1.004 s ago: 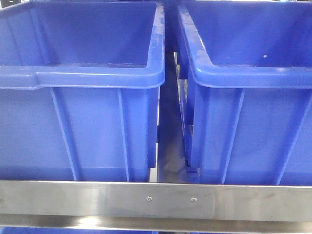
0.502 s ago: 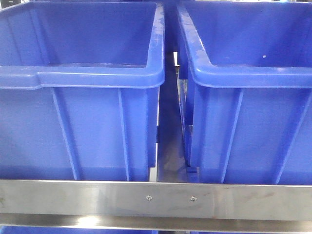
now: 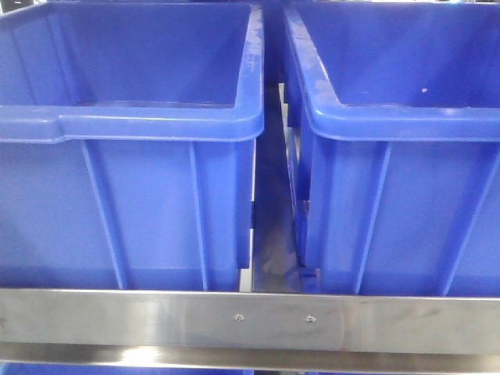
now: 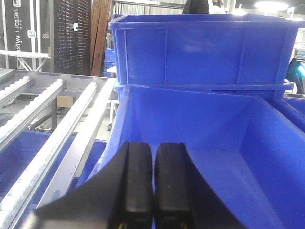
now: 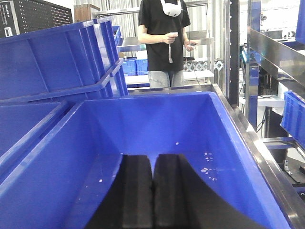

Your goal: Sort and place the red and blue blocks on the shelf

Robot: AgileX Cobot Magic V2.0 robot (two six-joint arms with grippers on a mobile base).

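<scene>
The red and blue blocks are out of view in every frame. The shelf's brushed-steel front rail (image 3: 250,320) with two small screws crosses the bottom of the front view. My left gripper (image 4: 153,149) is slightly open and empty, with a narrow gap between its jaws, and hangs over the inside of a large blue bin (image 4: 248,143). My right gripper (image 5: 152,160) is shut and empty over the floor of another large blue bin (image 5: 157,124). Neither gripper shows in the front view.
Two large blue bins (image 3: 133,125) (image 3: 398,125) stand side by side behind the rail with a narrow gap between them. More blue bins (image 4: 200,47) are stacked behind. Roller rails (image 4: 52,124) run at the left. A person (image 5: 167,43) stands beyond the right bin.
</scene>
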